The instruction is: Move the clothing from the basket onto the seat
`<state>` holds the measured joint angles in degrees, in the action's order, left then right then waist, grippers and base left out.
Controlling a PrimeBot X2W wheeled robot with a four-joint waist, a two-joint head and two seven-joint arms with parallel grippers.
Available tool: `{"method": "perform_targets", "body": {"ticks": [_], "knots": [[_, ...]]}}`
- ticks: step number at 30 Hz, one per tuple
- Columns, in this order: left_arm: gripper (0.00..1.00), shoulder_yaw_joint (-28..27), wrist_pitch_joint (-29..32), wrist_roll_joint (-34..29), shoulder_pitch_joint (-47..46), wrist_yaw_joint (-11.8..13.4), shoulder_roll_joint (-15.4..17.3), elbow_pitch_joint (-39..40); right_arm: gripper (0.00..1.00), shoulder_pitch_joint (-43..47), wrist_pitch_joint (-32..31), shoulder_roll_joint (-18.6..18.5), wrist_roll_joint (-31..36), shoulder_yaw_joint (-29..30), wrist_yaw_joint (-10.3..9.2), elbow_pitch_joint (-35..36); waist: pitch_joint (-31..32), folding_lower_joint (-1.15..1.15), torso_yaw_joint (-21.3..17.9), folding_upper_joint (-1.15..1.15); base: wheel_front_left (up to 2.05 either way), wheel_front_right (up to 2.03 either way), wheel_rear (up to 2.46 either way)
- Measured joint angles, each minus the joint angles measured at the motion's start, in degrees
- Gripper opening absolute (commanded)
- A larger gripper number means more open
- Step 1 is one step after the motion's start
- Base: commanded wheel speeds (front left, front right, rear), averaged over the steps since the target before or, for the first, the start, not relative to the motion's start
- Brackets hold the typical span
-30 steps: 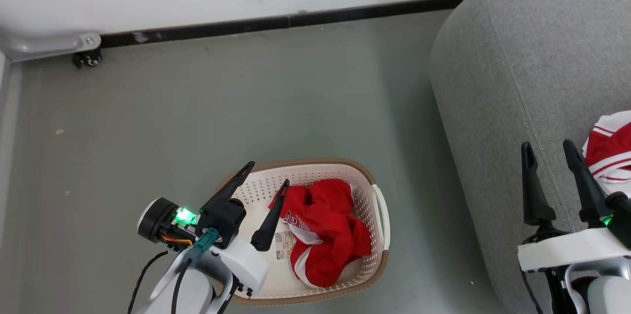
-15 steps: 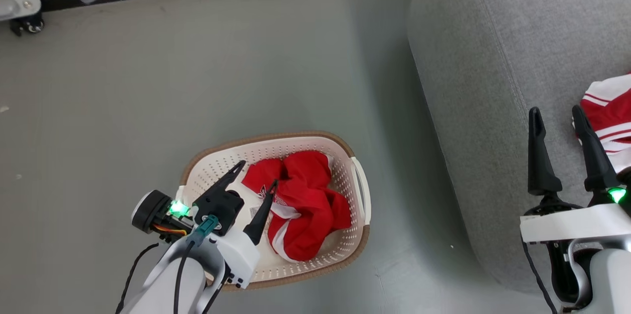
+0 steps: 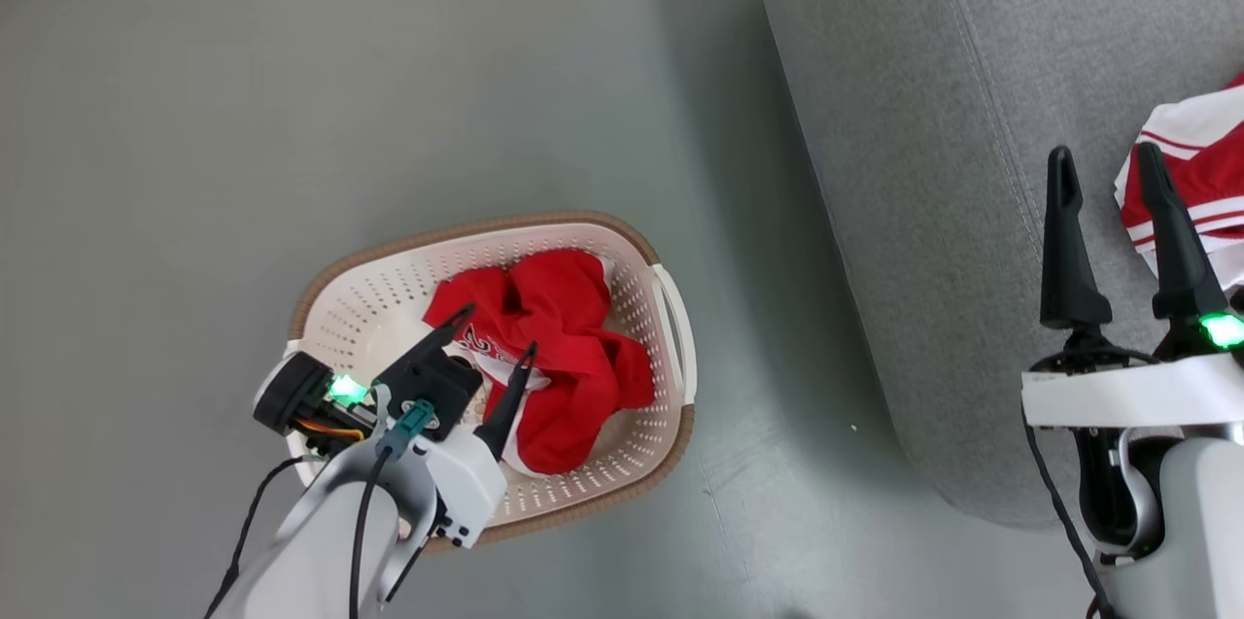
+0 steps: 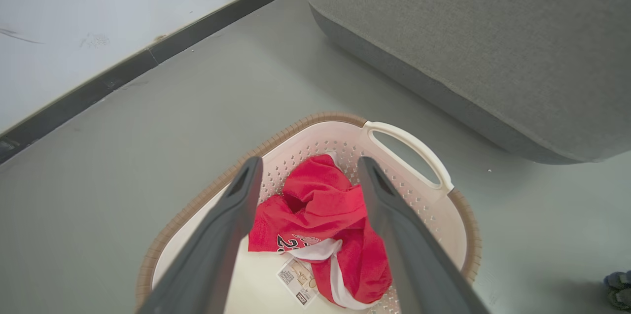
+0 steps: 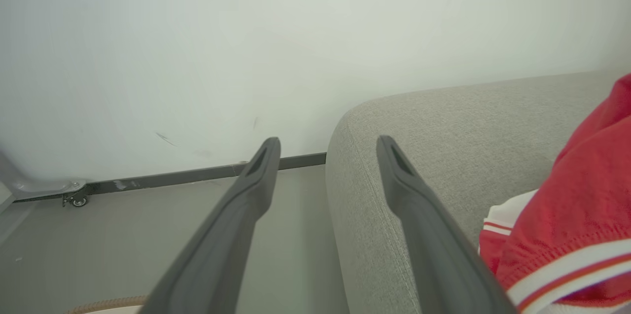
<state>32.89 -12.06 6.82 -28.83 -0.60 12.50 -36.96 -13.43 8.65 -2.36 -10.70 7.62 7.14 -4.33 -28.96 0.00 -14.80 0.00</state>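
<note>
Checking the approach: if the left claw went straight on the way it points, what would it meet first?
The left claw would probably meet the red jersey crumpled in the basket, straight ahead of it; depth is unclear.

A red jersey (image 3: 554,357) with white panels and dark lettering in a cream-white, hole-dotted basket (image 3: 374,293), brown-banded at the rim, lower left of the frame.
The floor (image 3: 292,94) is flat grey-green; the seat (image 3: 923,162), upper right, is mid-grey fabric. At the right edge a second jersey (image 3: 1191,182) shows red with red-and-white striped trim. The left hand (image 3: 501,327) and right hand (image 3: 1103,151) are dark grey, with a green light (image 3: 342,389) at each.
</note>
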Motion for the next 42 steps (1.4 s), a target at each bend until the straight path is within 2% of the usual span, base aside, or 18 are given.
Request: {"method": "perform_targets", "body": {"ticks": [17,29,42], "knots": [[1.00,0.4,-0.1,-1.4,-4.2,0.0,0.6,-5.7,1.00,-6.9,1.5,0.0,-1.4,-1.0,0.00,-1.8,-6.1,0.00,-3.7,0.00,0.00,0.00,0.00],[1.00,2.0,-0.1,-2.5,-7.9,-1.0,0.0,-9.0,1.00,-13.9,1.7,0.0,-1.0,-4.6,0.00,-3.4,-9.5,0.00,-5.3,0.00,0.00,0.00,0.00],[1.00,3.2,-0.2,-3.4,-10.8,-1.5,-4.1,-11.9,1.00,-16.2,2.3,-0.1,-1.0,-5.3,0.00,-6.1,-12.6,0.00,-5.8,0.00,0.00,0.00,0.00]]}}
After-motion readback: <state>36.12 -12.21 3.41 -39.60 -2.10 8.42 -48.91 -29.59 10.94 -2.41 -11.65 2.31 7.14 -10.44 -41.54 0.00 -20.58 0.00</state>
